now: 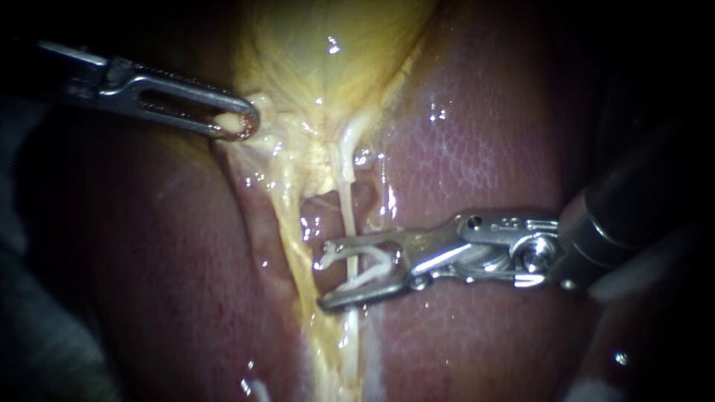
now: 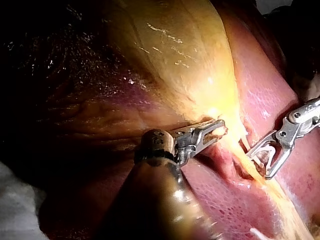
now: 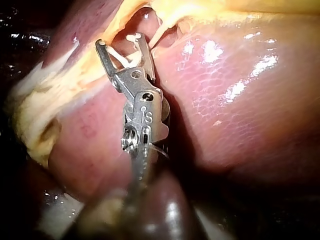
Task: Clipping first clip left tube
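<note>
Where its shaft enters from the left, my left instrument [image 1: 244, 123] has its slotted steel jaws clamped on a pale yellow fold of tissue [image 1: 262, 103] below the yellow gallbladder [image 1: 328, 52]. Further right, my right instrument [image 1: 324, 281] carries a white V-shaped clip [image 1: 369, 273] in half-spread jaws that pass in front of the thin whitish tube [image 1: 345, 201], over the reddish-brown liver [image 1: 477, 149].

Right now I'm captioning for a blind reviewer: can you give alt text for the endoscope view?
The right instrument holds an open white clip in its jaws, in front of a thin pale tube over the liver. The left instrument grips the gallbladder at its lower edge.
</note>
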`<state>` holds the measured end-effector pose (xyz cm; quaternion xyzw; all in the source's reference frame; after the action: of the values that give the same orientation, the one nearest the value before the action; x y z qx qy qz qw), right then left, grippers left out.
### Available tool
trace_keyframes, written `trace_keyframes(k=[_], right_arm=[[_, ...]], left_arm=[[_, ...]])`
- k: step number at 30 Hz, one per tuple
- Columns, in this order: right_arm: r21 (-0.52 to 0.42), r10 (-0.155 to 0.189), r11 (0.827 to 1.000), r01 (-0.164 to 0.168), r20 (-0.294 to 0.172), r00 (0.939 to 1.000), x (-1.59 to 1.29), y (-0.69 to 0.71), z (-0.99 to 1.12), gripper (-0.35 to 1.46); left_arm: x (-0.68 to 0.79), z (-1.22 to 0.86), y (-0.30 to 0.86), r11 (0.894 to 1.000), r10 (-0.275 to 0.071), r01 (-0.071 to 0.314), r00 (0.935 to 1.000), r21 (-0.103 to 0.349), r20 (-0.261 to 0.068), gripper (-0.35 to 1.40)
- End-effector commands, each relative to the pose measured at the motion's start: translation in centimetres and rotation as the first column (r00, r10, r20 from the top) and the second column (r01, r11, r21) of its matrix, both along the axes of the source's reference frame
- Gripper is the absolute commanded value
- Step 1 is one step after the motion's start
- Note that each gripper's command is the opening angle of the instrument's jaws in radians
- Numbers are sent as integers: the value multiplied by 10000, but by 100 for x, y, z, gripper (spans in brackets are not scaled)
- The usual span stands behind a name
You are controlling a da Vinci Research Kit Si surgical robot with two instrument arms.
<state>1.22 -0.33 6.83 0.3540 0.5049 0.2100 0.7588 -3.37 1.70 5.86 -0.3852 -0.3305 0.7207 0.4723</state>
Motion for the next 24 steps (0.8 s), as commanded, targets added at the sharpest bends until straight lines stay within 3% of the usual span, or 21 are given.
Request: trace_keyframes(k=[1,15,24], right_arm=[[2,-46,10000,46,-13,10000,1,0,2,50],[607,-398,9972,439,-670,9970,29,-7,4,50],[840,-92,9963,182,-1057,9944,54,-14,-3,50]], left_arm=[[0,0,0,10000,1,-1,10000,1,-1,-35],[0,0,0,10000,1,-1,10000,1,-2,-35],[0,0,-1,10000,-3,3,10000,1,-4,-35]])
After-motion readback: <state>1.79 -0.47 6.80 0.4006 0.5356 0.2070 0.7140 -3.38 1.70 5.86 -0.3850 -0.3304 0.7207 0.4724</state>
